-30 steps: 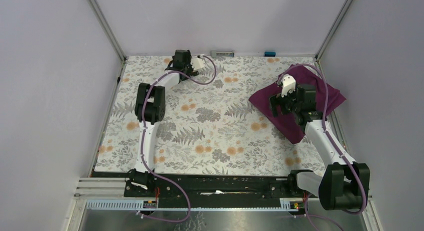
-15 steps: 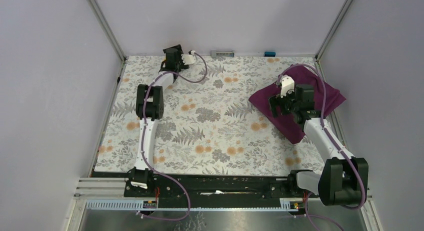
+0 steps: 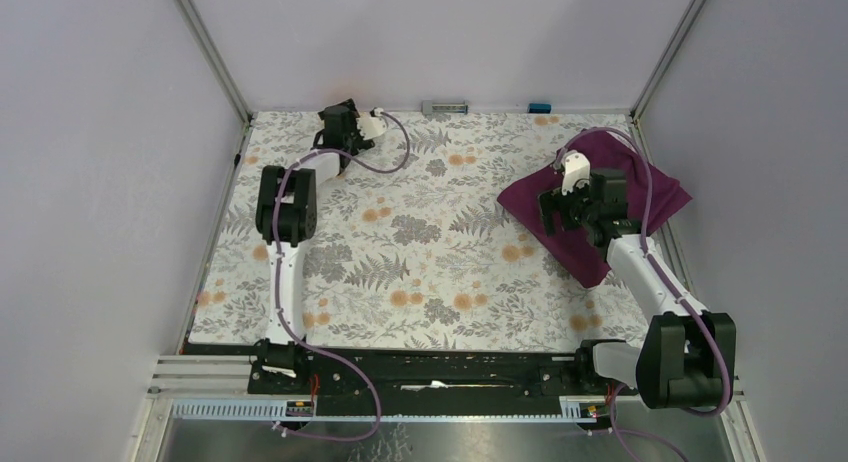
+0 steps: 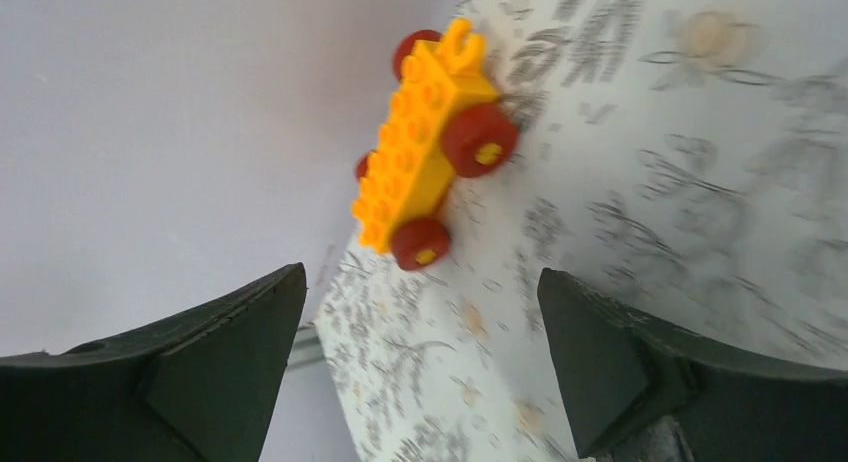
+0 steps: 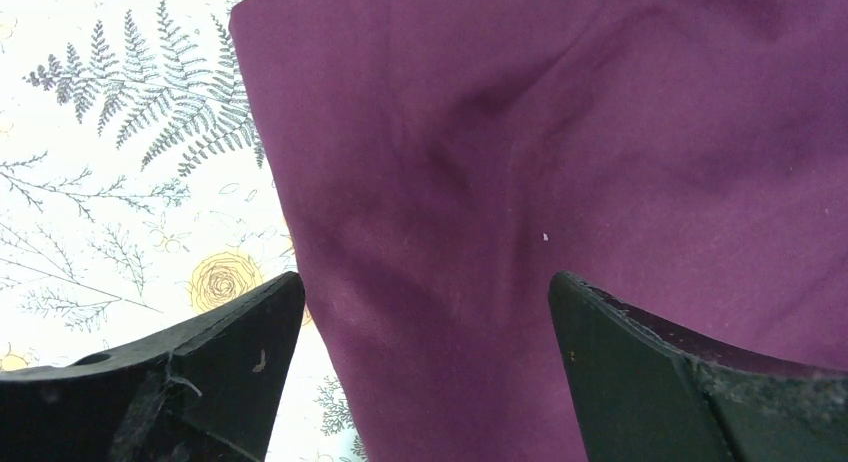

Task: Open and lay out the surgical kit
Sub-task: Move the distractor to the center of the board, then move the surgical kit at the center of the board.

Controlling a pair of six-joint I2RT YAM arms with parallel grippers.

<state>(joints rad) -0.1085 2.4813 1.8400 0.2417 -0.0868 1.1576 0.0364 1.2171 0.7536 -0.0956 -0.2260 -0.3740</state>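
The folded purple wrap (image 3: 660,194) lies by the right edge of the counter (image 3: 420,282); the right hand (image 5: 425,287), jaws wide open over its left corner, should pinch only the top flap, then peel it outward

The left hand (image 4: 420,274) stands wide open, nothing between its dark fingers (image 4: 200,362). Beyond it a yellow toy car (image 4: 425,132) with red wheels sits on the floral worktop (image 4: 650,202), at the edge by the pale wall (image 4: 150,132).

Cloth wrap (image 5: 560,182) overruns the wrist view; contents, if any, hidden.
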